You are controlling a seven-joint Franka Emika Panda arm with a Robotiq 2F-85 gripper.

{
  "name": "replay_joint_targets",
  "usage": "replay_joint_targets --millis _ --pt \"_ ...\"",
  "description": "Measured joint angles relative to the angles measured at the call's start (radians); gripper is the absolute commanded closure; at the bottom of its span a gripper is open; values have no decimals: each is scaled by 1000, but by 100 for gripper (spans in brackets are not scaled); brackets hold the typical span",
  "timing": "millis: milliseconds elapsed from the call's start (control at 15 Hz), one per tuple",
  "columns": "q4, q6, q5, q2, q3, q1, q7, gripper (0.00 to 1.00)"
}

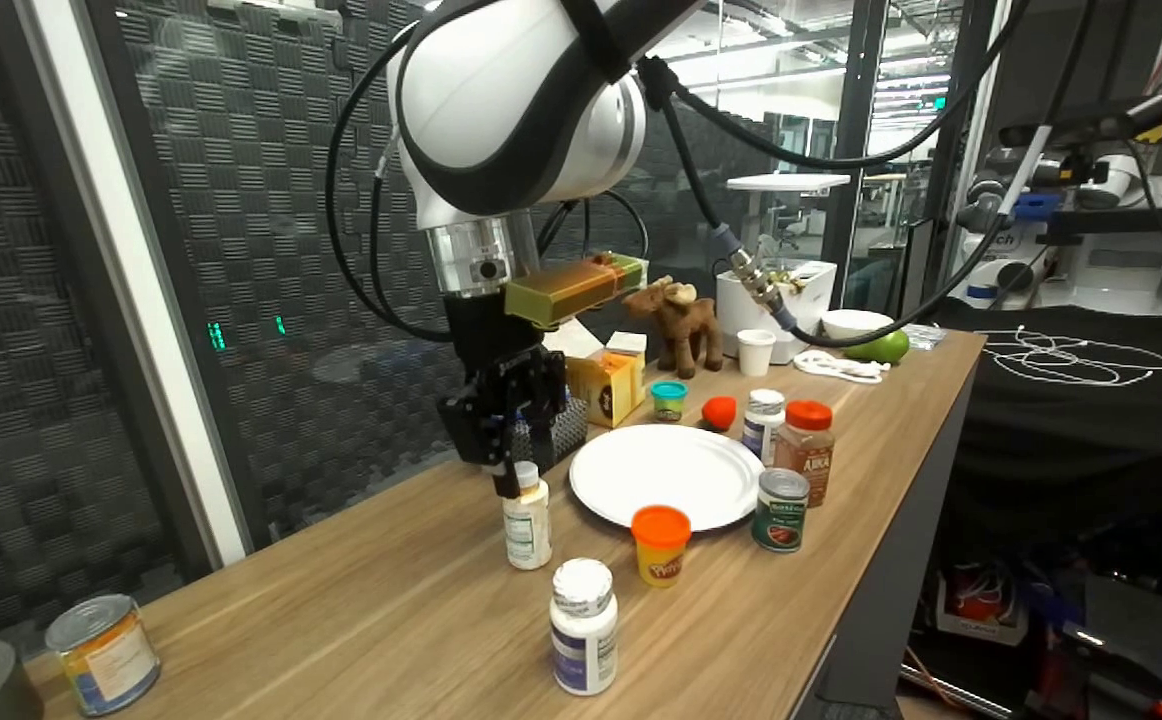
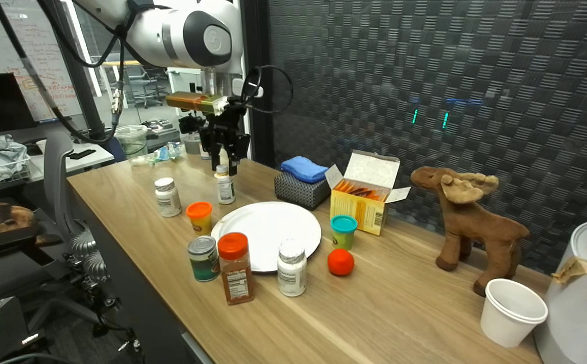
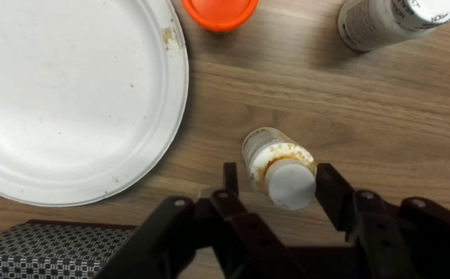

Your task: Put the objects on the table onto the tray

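Note:
My gripper [image 3: 275,182] stands around the white cap of a small pill bottle [image 3: 261,145] that is upright on the table [image 1: 371,580]. The left finger [image 3: 231,178] is apart from the cap; the right one lies close against its edge, and touch cannot be told. Beside the bottle is the tray [image 1: 666,475], a round white plate with nothing on it. An orange-lidded cup [image 1: 661,555] and another pill bottle [image 1: 584,640] stand near its rim side. On the far side are a third pill bottle [image 2: 292,273] and the red-lidded jar [image 2: 236,273].
A green can [image 1: 781,515] stands by the tray. Behind are a patterned box [image 2: 301,191] with a blue cloth, a yellow box [image 2: 359,210], a teal-lidded tub [image 2: 343,237], a red ball [image 2: 340,262] and a toy moose [image 2: 475,222]. Another can [image 1: 106,660] sits at the table's end.

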Motion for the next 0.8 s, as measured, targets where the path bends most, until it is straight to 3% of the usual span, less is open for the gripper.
replay_joint_targets --millis 200,467,800 --pt "0 -1 1 -1 -1 1 0 95" --pt "0 -5 1 -11 -8 1 7 92" --pt "0 -4 0 -75 -77 -15 64 92"
